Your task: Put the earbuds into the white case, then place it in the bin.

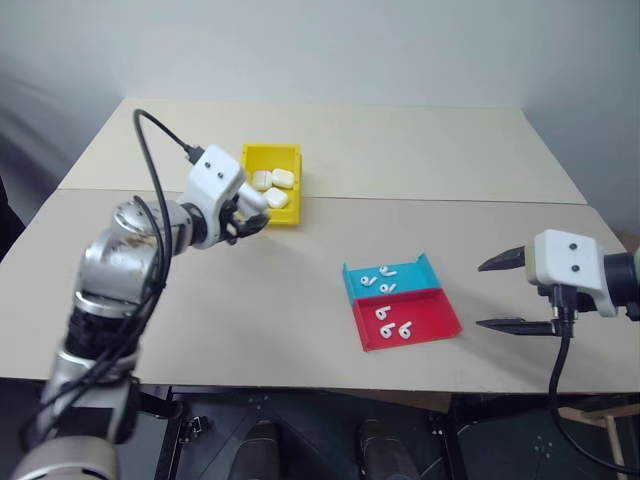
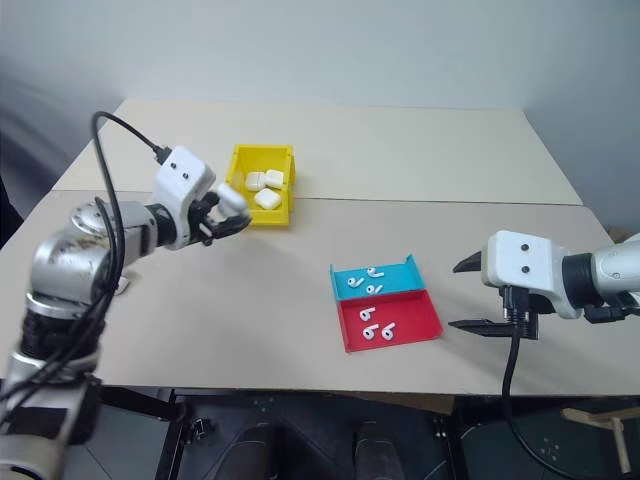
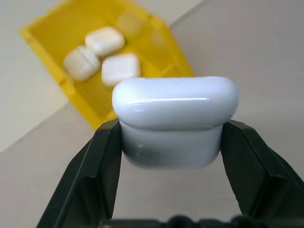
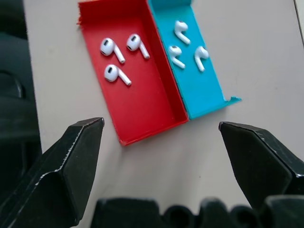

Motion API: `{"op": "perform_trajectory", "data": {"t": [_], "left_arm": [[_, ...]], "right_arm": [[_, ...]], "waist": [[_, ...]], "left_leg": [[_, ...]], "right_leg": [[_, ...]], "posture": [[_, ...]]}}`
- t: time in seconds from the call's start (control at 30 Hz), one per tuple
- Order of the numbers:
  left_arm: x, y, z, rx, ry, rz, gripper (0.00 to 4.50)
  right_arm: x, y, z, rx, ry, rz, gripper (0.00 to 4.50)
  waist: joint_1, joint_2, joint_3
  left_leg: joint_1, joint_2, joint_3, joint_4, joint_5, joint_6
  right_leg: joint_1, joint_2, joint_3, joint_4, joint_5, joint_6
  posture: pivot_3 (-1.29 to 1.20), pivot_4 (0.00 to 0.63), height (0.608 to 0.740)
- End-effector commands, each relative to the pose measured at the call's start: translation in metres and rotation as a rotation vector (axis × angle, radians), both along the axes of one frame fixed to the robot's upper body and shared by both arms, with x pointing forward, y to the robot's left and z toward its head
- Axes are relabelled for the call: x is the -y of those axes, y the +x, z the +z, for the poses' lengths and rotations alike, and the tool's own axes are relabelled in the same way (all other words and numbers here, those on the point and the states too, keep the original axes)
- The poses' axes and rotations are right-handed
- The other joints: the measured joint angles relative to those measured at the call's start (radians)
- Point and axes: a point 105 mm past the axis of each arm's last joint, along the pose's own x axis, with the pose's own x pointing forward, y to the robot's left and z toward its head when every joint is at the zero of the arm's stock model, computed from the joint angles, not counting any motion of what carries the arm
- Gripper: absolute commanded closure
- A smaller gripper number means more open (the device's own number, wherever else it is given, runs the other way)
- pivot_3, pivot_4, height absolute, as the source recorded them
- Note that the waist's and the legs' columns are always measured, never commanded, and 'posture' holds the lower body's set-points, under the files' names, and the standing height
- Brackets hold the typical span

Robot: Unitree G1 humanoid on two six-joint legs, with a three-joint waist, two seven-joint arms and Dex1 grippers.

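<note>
My left gripper [image 1: 248, 212] is shut on a glossy white case [image 3: 175, 121], lid closed, and holds it above the table just in front of the yellow bin [image 1: 271, 154]. Three more white cases [image 1: 272, 186] lie inside the bin. Three earbuds [image 1: 381, 277] lie in a shallow blue tray [image 1: 424, 272], and three more earbuds [image 4: 118, 54] in the red tray [image 1: 440, 322] beside it. My right gripper [image 1: 480, 296] hangs open above the table to the right of the two trays, with nothing between its fingers.
Two beige tabletops meet at a seam [image 1: 450, 200] that runs just behind the bin's front. A black cable [image 1: 150, 170] loops over my left arm. The table's front edge [image 1: 300, 385] lies close below the red tray.
</note>
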Motion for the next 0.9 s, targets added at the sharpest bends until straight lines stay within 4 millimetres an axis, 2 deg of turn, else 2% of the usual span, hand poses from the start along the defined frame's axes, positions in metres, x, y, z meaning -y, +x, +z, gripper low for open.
{"op": "perform_trajectory", "data": {"t": [0.03,0.1,0.2,0.47,0.7,0.8,0.87,0.9], "left_arm": [[0.026,-0.035,0.027,0.270,-0.128,-0.239,1.70],[0.037,-0.058,0.022,0.323,-0.223,-0.400,1.70],[0.044,-0.088,0.003,0.343,-0.249,-0.621,1.70],[0.035,-0.116,-0.024,0.296,-0.269,-0.838,1.70],[0.029,-0.129,-0.041,0.293,-0.233,-0.886,1.70],[0.027,-0.132,-0.048,0.282,-0.209,-0.889,1.70],[0.027,-0.133,-0.048,0.285,-0.211,-0.888,1.70],[0.027,-0.134,-0.047,0.289,-0.212,-0.886,1.70]], "right_arm": [[-0.015,-0.003,0.005,0.047,-0.092,0.124,0.00],[-0.021,-0.004,0.003,0.064,-0.146,0.194,0.00],[-0.030,-0.005,-0.001,0.079,-0.236,0.305,0.00],[-0.061,0.003,-0.011,0.064,-0.349,0.525,0.00],[-0.067,0.010,-0.034,0.030,-0.443,0.611,0.00],[-0.070,0.011,-0.039,0.025,-0.463,0.662,0.57],[-0.074,0.012,-0.043,0.036,-0.471,0.682,1.20],[-0.075,0.014,-0.045,0.042,-0.483,0.690,1.20]], "waist": [[-0.003,0.000,0.000],[-0.005,0.001,-0.001],[-0.006,0.001,-0.001],[-0.004,0.002,-0.001],[0.000,0.002,-0.001],[-0.001,0.002,-0.001],[-0.001,0.002,-0.001],[-0.001,0.002,-0.001]], "left_leg": [[0.001,0.000,0.000,0.000,0.000,0.000],[0.003,0.000,0.001,-0.001,0.000,0.000],[0.004,0.000,0.001,-0.001,0.000,0.000],[0.007,0.001,0.002,-0.001,0.000,0.000],[0.006,0.001,0.001,-0.001,0.000,0.000],[0.006,0.001,0.002,-0.001,0.000,0.000],[0.006,0.001,0.001,-0.001,0.000,0.000],[0.006,0.001,0.001,-0.001,0.000,0.000]], "right_leg": [[0.001,0.000,0.000,-0.001,0.000,0.000],[0.002,0.000,0.001,-0.001,0.000,0.000],[0.002,0.000,0.001,-0.001,0.000,0.000],[0.005,0.000,0.001,-0.002,0.000,0.000],[0.004,0.000,0.001,-0.002,0.000,0.000],[0.004,0.000,0.001,-0.002,0.000,0.000],[0.004,0.000,0.000,-0.002,0.000,0.000],[0.004,0.000,0.000,-0.002,0.000,0.000]], "posture": [[0.00,0.150,0.740],[0.00,0.150,0.740],[0.00,0.150,0.740],[0.00,0.150,0.740],[0.00,0.150,0.740],[0.00,0.150,0.740],[0.00,0.150,0.740],[0.00,0.150,0.740]]}}
